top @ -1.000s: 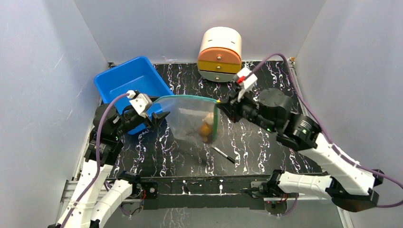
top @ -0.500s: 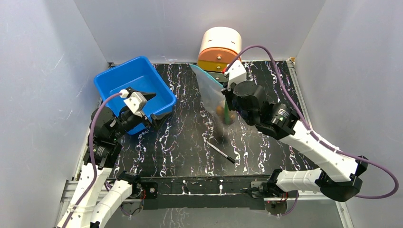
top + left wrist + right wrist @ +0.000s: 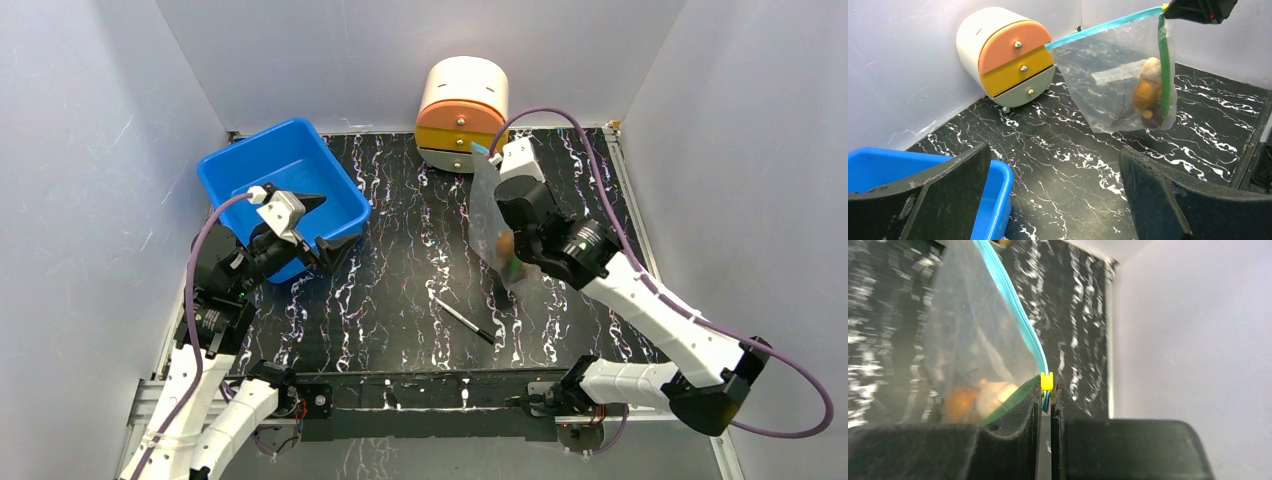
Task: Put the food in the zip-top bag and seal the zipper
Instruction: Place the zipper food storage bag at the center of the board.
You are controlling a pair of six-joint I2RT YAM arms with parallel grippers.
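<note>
Two fingers of the right gripper [image 3: 1046, 401] are clenched on one top corner of the zip-top bag [image 3: 1108, 90], just under a small yellow slider [image 3: 1046, 381]. The bag hangs from that pinch at about 2 o'clock from the middle of the black marbled table [image 3: 400, 280] in the top view. I cannot tell whether its lowest edge touches the surface.

From the held corner, the zipper [image 3: 1098, 27] runs as a taut teal line toward the drawer unit [image 3: 462, 115], which stands at 12 to 1 o'clock against the back wall. A green strip [image 3: 1163, 65] drops straight down from the same corner. Whether the mouth is pressed shut cannot be told.

The food [image 3: 1145, 95] sits inside the bag, gathered low against the green strip: a tan lump on top, an orange one under it, and dark brown pieces with a twig at the bottom.

Over at 9 o'clock, the left gripper [image 3: 325, 222] hovers with its fingers spread wide and nothing between them, above the near corner of the blue tray [image 3: 270, 170], which lies at 10 o'clock. It is well apart from the bag.

One thin white pen with a black end [image 3: 465, 322] lies on the table at 5 o'clock, near the bag and apart from it.
</note>
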